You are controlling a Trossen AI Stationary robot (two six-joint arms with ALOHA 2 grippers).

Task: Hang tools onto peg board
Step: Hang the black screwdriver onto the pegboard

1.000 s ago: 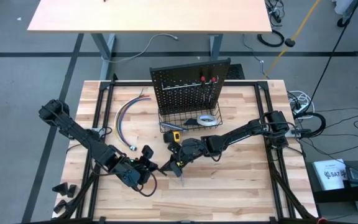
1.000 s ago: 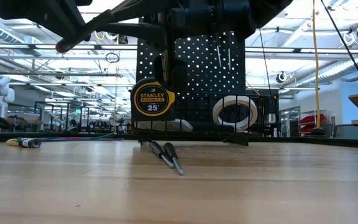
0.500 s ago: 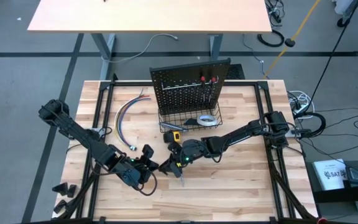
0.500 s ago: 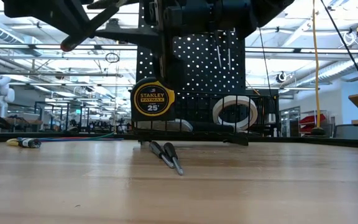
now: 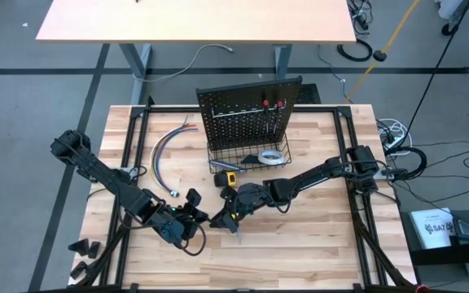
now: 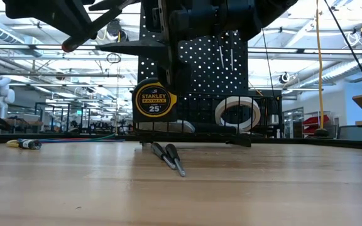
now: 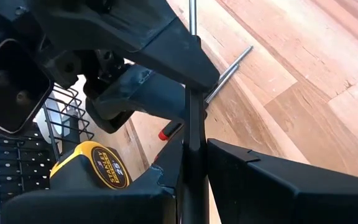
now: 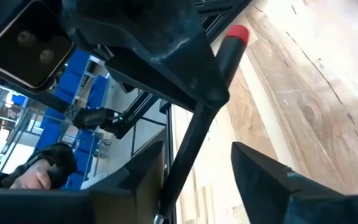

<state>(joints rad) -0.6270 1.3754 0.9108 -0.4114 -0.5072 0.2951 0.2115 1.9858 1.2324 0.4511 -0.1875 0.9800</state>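
desk (image 5: 300, 252): two screwdrivers (image 6: 170, 156) lie side by side near its middle.
left pincer (image 5: 195, 213): clamped on a screwdriver (image 8: 219, 68) handle.
right pincer (image 5: 228, 216): closing on the same tool's shaft.
tape measure (image 6: 152, 100): just before the basket.
peg board (image 5: 247, 114): far, upright, two screwdrivers hung.

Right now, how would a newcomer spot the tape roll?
Start at the upright black perforated peg board at the back of the pale wooden table, then drop to the black wire basket along its foot. The white tape roll lies in the basket's end nearer the right arm, the only white ring.
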